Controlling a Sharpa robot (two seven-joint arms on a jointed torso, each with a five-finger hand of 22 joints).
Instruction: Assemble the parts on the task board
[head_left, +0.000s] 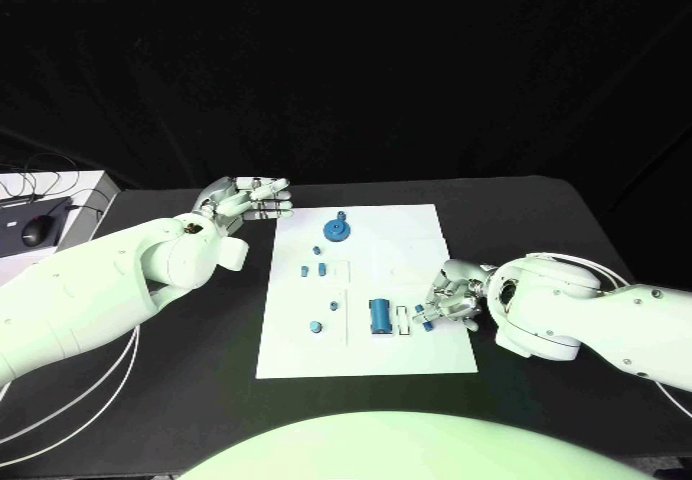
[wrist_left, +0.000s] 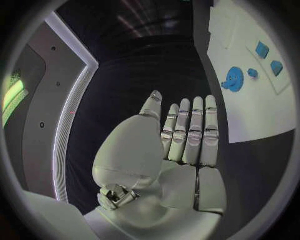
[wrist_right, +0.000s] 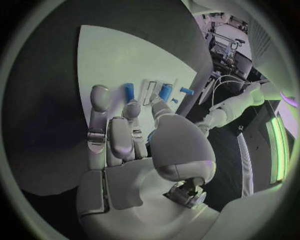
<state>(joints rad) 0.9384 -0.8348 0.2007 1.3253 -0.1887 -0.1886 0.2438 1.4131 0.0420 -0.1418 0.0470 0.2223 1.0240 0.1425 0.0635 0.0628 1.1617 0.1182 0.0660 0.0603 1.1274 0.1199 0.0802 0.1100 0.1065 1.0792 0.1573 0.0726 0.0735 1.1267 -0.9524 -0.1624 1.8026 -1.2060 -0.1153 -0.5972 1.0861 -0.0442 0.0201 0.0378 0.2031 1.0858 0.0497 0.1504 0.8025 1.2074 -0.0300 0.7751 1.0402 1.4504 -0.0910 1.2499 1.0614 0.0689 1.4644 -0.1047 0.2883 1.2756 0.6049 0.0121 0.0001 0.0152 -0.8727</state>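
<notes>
Blue parts (head_left: 379, 315) just beside right hand (head_left: 450, 300) fingers (wrist_right: 99, 120) | nearly closed, empty

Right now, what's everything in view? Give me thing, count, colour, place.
task board: one, white, middle of the black table.
gear part: one, blue, round, far end of the board.
cylinder part: one, blue, largest piece, near half of the board beside the right hand.
small parts: several, blue, scattered along the board's middle and left side; exact count unclear.
table: one, black, under the board.
mouse: one, dark, on the side surface at far left, with cables.
left hand: silver, fingers straight, off the board's far left corner, holding nothing.
right hand: silver, over the board's right edge by the cylinder; whether it pinches a small part is unclear.
</notes>
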